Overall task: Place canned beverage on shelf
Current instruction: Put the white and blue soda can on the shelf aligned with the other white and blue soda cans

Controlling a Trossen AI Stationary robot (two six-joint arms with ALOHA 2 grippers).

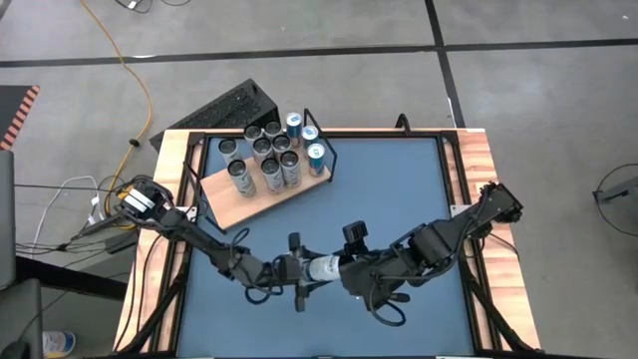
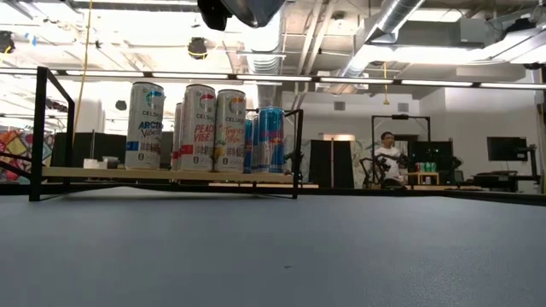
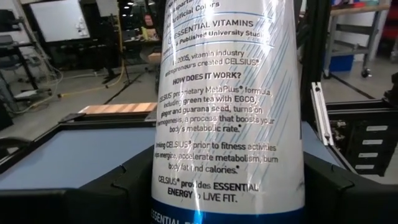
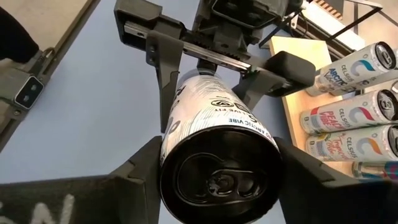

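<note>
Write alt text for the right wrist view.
A white cylindrical Celsius can, black top toward the camera, sits between the right end effector fingers while the left end effector grips its far end above the blue tabletop.

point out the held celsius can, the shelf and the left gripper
held Celsius can (image 4: 217, 168): right wrist view, black top.
shelf (image 1: 231, 202): high view, bare wood.
left gripper (image 4: 214, 78): right wrist view, between fingertips.
</note>
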